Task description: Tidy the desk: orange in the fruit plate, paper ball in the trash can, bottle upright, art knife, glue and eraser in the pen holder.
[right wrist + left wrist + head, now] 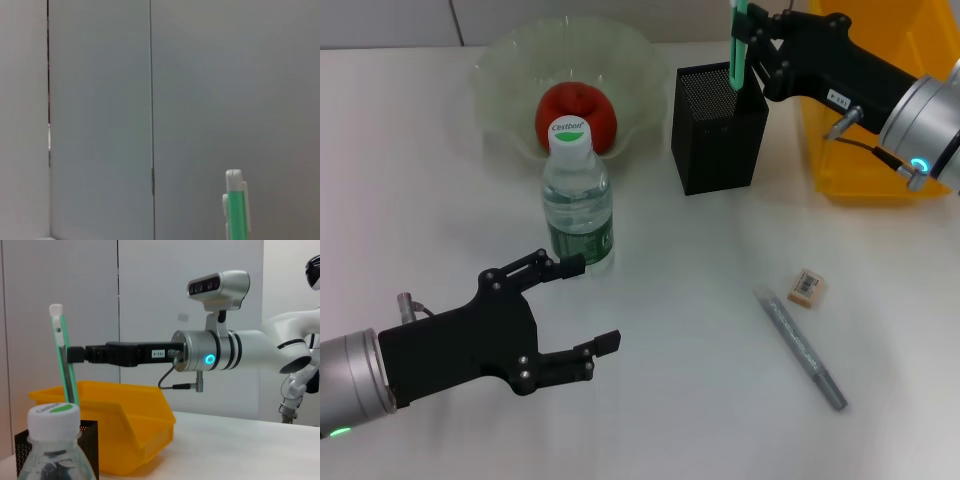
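My right gripper [748,40] is shut on a green and white art knife [737,50], held upright with its lower end at the opening of the black mesh pen holder [718,130]. The left wrist view shows the same grip [67,354] on the knife [62,355]; its top shows in the right wrist view [235,205]. A clear bottle [578,195] stands upright. A red-orange fruit [575,112] lies in the translucent fruit plate [500,70]. An eraser [806,287] and a grey pen-shaped glue stick [800,347] lie on the desk. My left gripper [592,303] is open and empty, just in front of the bottle. No paper ball is in view.
A yellow bin [880,150] stands at the back right behind the right arm, also seen in the left wrist view [125,425]. The bottle sits between the fruit plate and my left gripper. The white desk [700,400] carries everything.
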Tool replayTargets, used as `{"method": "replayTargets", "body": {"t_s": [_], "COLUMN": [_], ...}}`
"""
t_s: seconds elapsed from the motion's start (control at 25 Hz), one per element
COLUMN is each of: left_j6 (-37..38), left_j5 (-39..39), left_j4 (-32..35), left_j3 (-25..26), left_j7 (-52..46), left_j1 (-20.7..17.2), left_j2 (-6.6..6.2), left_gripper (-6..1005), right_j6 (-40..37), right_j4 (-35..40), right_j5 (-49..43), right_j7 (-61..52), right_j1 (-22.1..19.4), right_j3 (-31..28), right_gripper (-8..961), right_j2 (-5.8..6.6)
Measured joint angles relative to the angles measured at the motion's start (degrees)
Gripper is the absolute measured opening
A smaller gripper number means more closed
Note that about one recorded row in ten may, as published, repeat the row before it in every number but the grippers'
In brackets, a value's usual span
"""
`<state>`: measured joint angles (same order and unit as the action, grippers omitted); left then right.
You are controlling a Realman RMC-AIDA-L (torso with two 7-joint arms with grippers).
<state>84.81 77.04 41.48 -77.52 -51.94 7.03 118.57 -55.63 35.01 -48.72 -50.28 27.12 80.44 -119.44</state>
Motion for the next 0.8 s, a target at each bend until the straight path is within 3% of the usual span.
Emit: {"method": "replayTargets", "body": {"t_s": [0.24, 0.56, 0.68, 0.72, 0.8], "left_j6": [0.0, 0.0, 0.0, 0.0, 0.04], "left_j5": [0.04, 0.03, 0.03, 0.03, 0.04], "left_j4": [-0.34, -0.44, -0.45, -0.44, -0.44], "left_j3": [0.16, 0.32, 0.35, 0.35, 0.35], "left_j7": [0.0, 0.0, 0.0, 0.0, 0.0], "left_j1": [0.06, 0.09, 0.09, 0.09, 0.09], "left_j2": [0.0, 0.0, 0.0, 0.0, 0.0], "left_gripper": [860, 860, 860, 860, 860], "right_j6": [-0.75, -3.09, -5.13, -6.5, -6.73], "right_j4": [-6.78, -6.32, -3.41, 2.46, 5.79], "right_j5": [0.3, 0.46, 0.48, 0.33, -0.01], "right_j7": [2.92, 4.43, 3.37, 0.35, -1.77], "right_j1": [3.56, 2.42, 0.22, -3.49, -5.41], "right_j3": [-0.73, -0.88, -1.19, -1.42, -1.46], "right_gripper": [121, 132, 290, 343, 374], "right_j2": [0.11, 0.01, 0.04, 0.08, 0.1]}}
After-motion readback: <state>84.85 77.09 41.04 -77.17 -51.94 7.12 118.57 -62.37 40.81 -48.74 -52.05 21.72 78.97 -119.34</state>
